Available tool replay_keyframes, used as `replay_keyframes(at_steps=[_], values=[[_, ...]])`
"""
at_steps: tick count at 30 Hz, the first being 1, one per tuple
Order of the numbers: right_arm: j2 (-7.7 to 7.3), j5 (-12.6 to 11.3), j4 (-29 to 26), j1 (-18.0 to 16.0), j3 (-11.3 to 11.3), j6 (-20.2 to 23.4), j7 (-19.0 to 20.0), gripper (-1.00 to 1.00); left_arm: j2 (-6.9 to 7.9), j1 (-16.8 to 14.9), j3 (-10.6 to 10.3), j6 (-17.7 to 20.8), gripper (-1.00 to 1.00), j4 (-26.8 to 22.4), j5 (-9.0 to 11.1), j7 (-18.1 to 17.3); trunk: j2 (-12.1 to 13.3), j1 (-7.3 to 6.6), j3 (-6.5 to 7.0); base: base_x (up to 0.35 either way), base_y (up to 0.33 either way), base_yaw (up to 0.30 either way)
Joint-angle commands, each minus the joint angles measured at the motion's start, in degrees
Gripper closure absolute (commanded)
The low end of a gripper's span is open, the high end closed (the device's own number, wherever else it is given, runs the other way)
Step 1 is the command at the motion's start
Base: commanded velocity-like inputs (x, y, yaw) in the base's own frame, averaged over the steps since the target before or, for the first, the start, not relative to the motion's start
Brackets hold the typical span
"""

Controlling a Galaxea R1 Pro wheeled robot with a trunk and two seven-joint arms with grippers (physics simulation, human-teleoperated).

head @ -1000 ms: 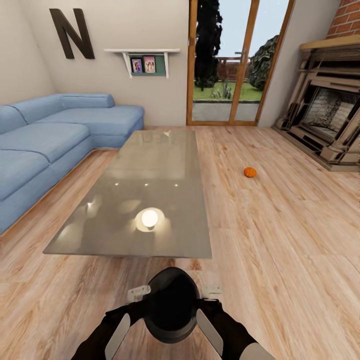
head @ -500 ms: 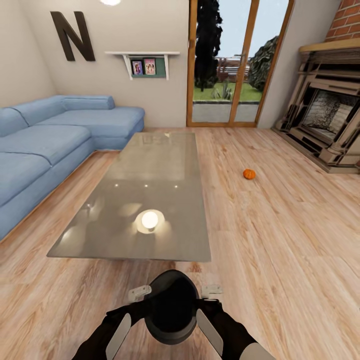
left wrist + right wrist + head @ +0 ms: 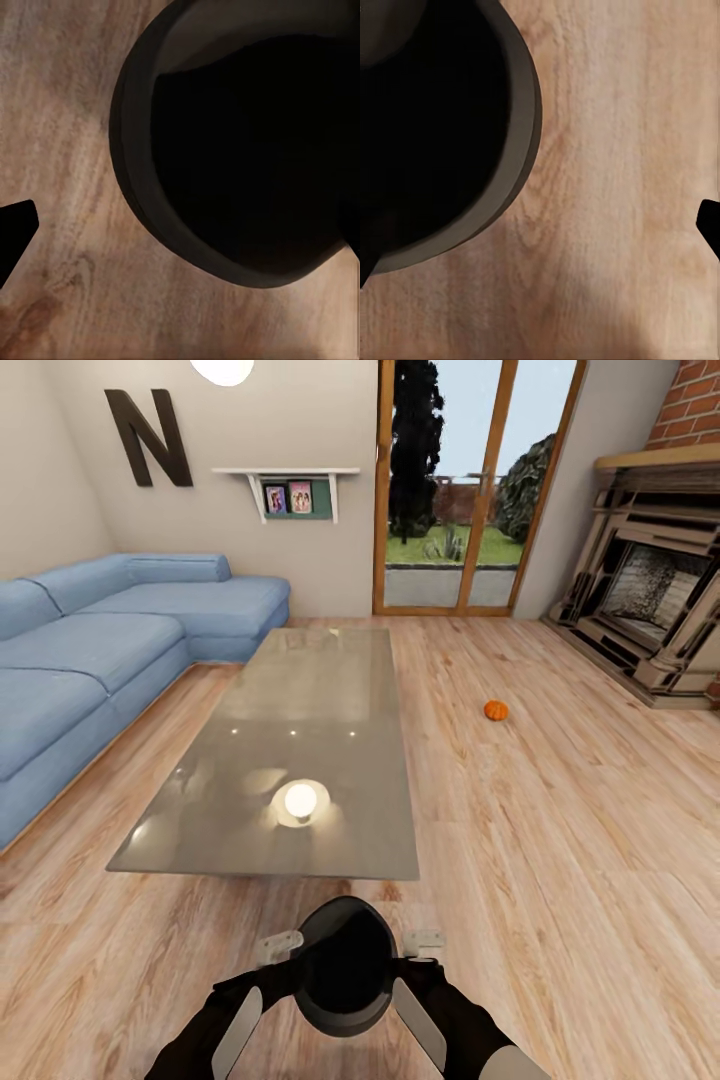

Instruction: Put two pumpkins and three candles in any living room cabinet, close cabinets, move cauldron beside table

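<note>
2 grippers, the left gripper (image 3: 278, 946) and the right gripper (image 3: 422, 940), are at either side of the cauldron's (image 3: 344, 966) rim, jaws open, above the floor (image 3: 560, 860) just off the table's (image 3: 300, 760) near edge. 1 pumpkin (image 3: 496, 710) sits on the floor beyond the table's right edge.

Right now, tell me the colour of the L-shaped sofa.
Light blue sofa, clearest in the head view.

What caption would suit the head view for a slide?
Both arms are at the black cauldron in front of the glass table; a pumpkin sits on the floor.
</note>
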Motion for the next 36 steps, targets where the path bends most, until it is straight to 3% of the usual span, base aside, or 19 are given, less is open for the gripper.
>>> replay_keyframes(at_steps=[1, 17, 26, 36], values=[[0.0, -0.3, -0.1, 0.0, 0.1, 0.2, -0.4, -1.0, 0.05, 0.0, -0.2, 0.3, -1.0, -0.1, 0.6, 0.5, 0.4, -0.23, 0.14, -0.008, 0.0, 0.0], [0.0, -0.5, -0.1, 0.0, 0.1, 0.1, -0.4, -1.0, 0.44, -0.1, -0.2, 1.6, -1.0, -0.4, 0.6, 0.5, 6.8, -3.75, 3.01, -0.296, 0.0, 0.0], [0.0, 0.3, 2.9, 2.9, 0.3, 1.3, -1.2, -1.0, 0.11, 2.1, -0.2, 4.1, -1.0, 1.9, 0.8, 0.5, 6.8, -3.74, 3.0, 0.0, 0.0, 0.0], [0.0, 0.3, 6.1, 6.1, 0.5, -1.9, -1.3, -1.0, 0.09, 2.3, -0.3, 4.3, -1.0, 5.1, 0.7, 0.5, 10.8, -5.94, 4.8, 0.0, 0.0, 0.0]])
